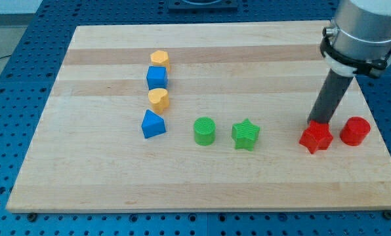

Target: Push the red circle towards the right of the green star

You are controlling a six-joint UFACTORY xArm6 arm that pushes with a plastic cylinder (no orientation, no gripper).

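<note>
The red circle (355, 130) is a short red cylinder near the board's right edge. The green star (246, 134) lies well to its left, at mid-board. A red star (315, 137) lies between them, just left of the red circle. My tip (317, 122) is at the red star's top edge, touching or nearly touching it, and left of the red circle. The dark rod rises up and to the right into the grey arm.
A green cylinder (204, 131) sits left of the green star. At the left, a column holds a yellow hexagon (159, 59), a blue cube (157, 78), a yellow heart (158, 99) and a blue triangle (153, 124). The wooden board (202, 183) ends close to the red circle.
</note>
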